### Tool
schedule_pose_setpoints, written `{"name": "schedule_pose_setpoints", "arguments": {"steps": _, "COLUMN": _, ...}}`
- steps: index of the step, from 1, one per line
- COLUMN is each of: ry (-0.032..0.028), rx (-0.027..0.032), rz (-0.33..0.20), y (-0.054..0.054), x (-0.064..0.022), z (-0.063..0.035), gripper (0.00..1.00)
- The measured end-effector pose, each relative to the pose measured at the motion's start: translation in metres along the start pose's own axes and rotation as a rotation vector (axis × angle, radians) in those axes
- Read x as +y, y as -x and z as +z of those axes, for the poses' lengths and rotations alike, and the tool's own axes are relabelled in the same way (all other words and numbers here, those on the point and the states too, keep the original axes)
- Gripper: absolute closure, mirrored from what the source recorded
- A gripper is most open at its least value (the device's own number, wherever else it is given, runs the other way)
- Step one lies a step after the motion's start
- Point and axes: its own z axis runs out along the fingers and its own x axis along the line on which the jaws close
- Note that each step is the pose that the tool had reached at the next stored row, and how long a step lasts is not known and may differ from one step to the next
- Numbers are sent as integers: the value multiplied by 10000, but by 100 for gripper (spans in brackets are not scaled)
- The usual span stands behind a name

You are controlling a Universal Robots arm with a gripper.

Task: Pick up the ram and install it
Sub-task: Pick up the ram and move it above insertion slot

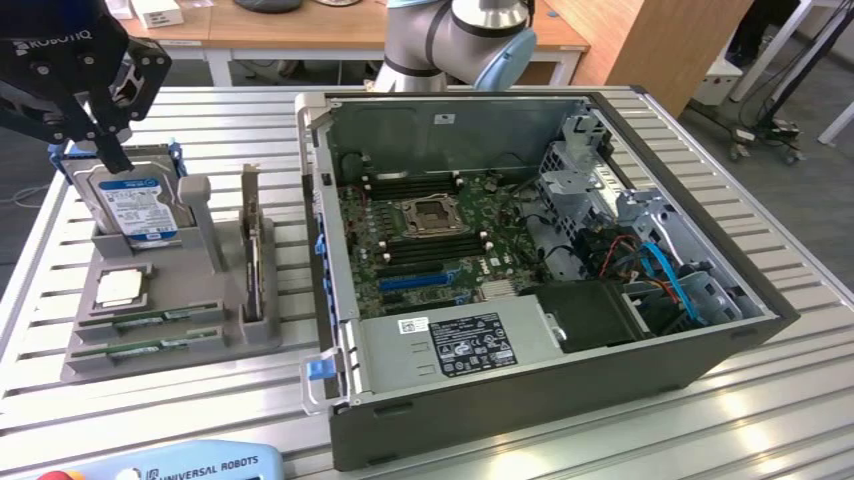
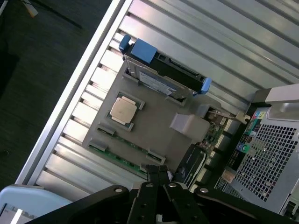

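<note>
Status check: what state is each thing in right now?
Gripper: shut, empty.
Ram sticks: lying in the holder, untouched.
Hard drive: standing in the holder.
Expansion card: standing on edge.
Computer case: side open, board exposed.

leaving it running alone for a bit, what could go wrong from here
The jaws are shut and sit high above the ram end of the holder, away from the hard drive; moving down from here might bump the ram. Two sticks lie side by side in the gray holder, so a grab at one could nudge the other.
</note>
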Motion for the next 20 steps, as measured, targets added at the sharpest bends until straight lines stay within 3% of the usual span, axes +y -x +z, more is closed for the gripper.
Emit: {"name": "schedule_pose_setpoints", "arguments": {"steps": 20, "ry": 85, "rx": 165, "rz": -3476, "y": -1, "x": -2, "z": 37, "gripper": 90}}
